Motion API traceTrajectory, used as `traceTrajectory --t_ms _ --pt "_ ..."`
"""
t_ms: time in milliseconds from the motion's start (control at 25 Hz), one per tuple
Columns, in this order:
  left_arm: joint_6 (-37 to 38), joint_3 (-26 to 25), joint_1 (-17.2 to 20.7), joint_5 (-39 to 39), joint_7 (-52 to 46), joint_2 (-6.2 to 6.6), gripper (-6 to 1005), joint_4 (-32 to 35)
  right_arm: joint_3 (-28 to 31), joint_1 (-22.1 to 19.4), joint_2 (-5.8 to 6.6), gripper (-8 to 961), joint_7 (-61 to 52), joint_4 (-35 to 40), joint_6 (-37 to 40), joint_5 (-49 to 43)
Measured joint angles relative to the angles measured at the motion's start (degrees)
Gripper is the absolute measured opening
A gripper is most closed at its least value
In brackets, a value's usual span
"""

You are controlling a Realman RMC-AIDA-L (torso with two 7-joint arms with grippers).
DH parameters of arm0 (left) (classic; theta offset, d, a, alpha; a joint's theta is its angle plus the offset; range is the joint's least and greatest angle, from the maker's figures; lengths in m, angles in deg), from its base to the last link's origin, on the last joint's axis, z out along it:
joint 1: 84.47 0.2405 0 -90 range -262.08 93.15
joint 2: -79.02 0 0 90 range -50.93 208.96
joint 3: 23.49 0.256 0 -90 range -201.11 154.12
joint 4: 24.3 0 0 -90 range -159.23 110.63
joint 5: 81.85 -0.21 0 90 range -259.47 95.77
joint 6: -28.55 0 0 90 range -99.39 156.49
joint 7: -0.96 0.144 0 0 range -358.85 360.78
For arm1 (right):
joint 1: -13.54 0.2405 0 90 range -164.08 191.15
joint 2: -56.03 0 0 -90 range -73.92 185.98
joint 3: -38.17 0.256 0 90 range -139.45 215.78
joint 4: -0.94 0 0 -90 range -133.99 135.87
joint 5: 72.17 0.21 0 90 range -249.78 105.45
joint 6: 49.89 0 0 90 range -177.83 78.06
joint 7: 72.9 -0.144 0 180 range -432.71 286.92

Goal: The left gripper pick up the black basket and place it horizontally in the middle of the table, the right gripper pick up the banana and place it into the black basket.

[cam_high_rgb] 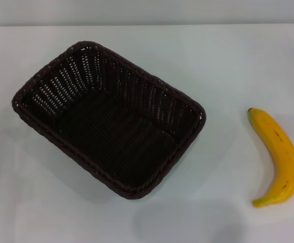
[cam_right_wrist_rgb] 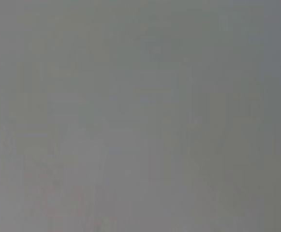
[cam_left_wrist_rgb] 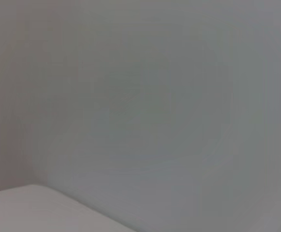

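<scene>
The white surface point(cam_high_rgb: 222, 66) fills the head view up to a pale wall strip along the top, with the black basket point(cam_high_rgb: 109, 119) askew left of centre, the banana point(cam_high_rgb: 278, 158) well apart at right, and neither tool in view.

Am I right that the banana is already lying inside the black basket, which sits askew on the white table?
Not quite: the banana lies on the table, apart from the black basket, which is on its left. The head view shows this; the basket does sit askew.
</scene>
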Motion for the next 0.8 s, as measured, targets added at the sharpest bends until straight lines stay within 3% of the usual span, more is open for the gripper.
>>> traceTrajectory --t_ms 640,720,800 --pt "0.37 -0.01 -0.59 0.02 -1.29 -0.15 871 -0.63 0.0 0.53 0.19 885 0.01 0.26 0.05 -0.01" --pt "0.42 0.05 -0.34 1.3 -12.25 0.15 871 -0.08 -0.06 0.61 0.24 884 0.01 0.15 0.04 -0.01" --pt "0.43 0.27 -0.11 1.16 -15.95 0.36 871 0.57 -0.1 0.64 0.26 884 0.01 0.14 0.0 -0.01"
